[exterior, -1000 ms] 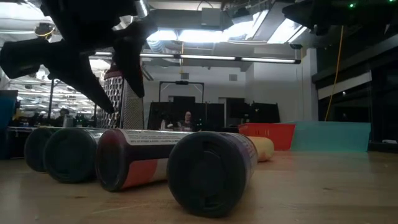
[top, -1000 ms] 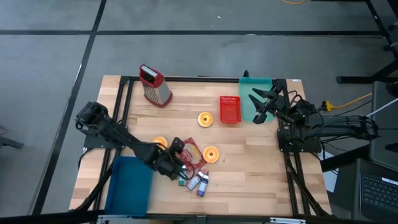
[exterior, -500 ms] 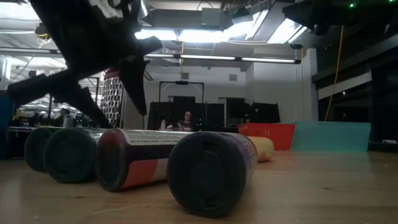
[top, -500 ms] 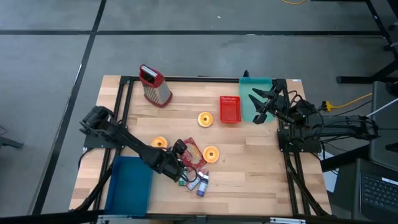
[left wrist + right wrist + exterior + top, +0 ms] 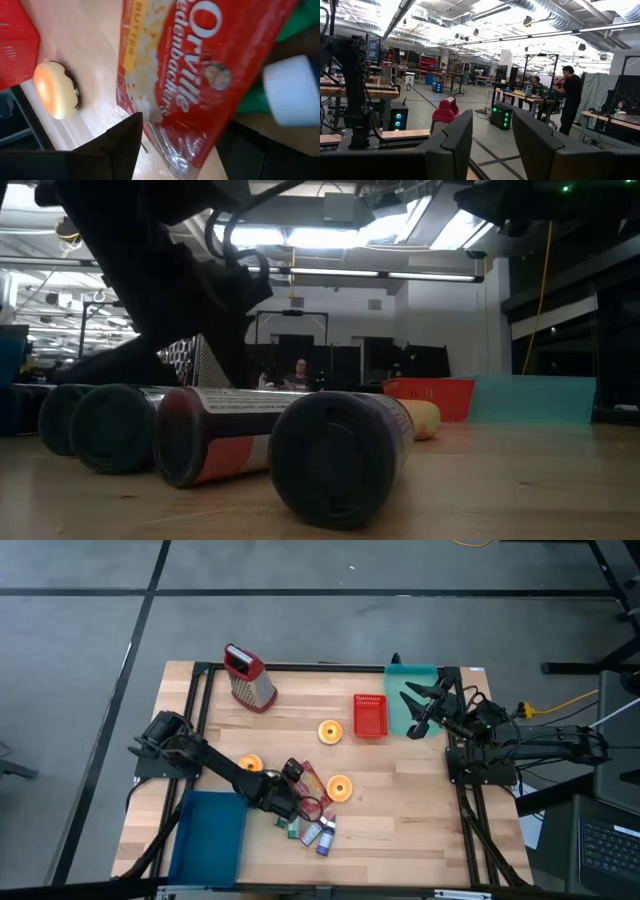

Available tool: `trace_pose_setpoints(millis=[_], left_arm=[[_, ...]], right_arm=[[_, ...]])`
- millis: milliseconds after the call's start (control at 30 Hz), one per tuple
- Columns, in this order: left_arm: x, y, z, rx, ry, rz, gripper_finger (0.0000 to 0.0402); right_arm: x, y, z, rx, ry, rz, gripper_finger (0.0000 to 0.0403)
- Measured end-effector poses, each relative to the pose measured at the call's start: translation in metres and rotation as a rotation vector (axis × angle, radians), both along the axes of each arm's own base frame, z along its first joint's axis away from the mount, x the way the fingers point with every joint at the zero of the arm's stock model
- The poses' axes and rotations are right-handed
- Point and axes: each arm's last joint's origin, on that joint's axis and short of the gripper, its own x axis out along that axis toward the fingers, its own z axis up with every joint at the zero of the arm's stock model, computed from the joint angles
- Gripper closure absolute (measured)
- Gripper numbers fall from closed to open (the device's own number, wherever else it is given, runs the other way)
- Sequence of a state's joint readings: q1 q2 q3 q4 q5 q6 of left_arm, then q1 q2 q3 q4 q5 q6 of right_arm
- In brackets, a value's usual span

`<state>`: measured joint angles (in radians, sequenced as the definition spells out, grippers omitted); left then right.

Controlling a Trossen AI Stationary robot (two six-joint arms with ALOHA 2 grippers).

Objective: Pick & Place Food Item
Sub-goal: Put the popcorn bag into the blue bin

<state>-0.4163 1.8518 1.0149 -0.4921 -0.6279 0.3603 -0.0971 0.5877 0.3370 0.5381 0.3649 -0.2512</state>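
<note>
A red popcorn bag [image 5: 312,790] lies flat on the wooden table [image 5: 400,830], just left of centre-front. My left gripper [image 5: 287,797] is low over the bag's left end and slants down. It is open, and in the left wrist view [image 5: 182,145] its fingers stand on either side of the bag's [image 5: 200,85] corner. Three donuts lie around: one [image 5: 250,763] beside my left arm, one [image 5: 340,787] right of the bag, one [image 5: 330,732] farther back. My right gripper [image 5: 418,706] hangs open above the teal tray [image 5: 400,690] at the far right.
Several small bottles [image 5: 312,832] lie on their sides just in front of the bag; a white cap [image 5: 292,90] shows close to my left gripper. A blue tray [image 5: 208,835] is at the front left, a red basket [image 5: 369,715] and a grater [image 5: 248,678] farther back.
My left gripper has sunk toward the popcorn bag and edged toward the table's back, tipping steeper; the arm has swung clear of the donut beside it. That donut has shifted a little back and left; nothing else on the table has moved.
</note>
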Motion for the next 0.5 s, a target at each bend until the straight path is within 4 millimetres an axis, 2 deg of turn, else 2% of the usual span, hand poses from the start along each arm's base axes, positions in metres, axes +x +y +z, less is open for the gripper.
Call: trace_pose_setpoints(millis=[167, 267, 367, 500], left_arm=[[0.005, 0.010, -0.005, 0.051, -0.068, 0.004, 0.0197], [0.008, 0.016, -0.005, 0.082, -0.078, 0.009, 0.0227], [0.010, 0.021, -0.007, 0.051, -0.067, 0.011, 0.0279], [0.013, 0.026, -0.008, 0.029, -0.066, 0.025, 0.0372]], right_arm=[[0.000, 0.000, 0.000, -0.002, 0.001, -0.001, 0.0261], [0.000, 0.000, 0.000, -0.003, 0.002, -0.001, 0.0261], [0.000, 0.000, 0.000, -0.003, 0.001, -0.001, 0.0261], [0.000, 0.000, 0.000, -0.003, 0.001, -0.002, 0.0261]])
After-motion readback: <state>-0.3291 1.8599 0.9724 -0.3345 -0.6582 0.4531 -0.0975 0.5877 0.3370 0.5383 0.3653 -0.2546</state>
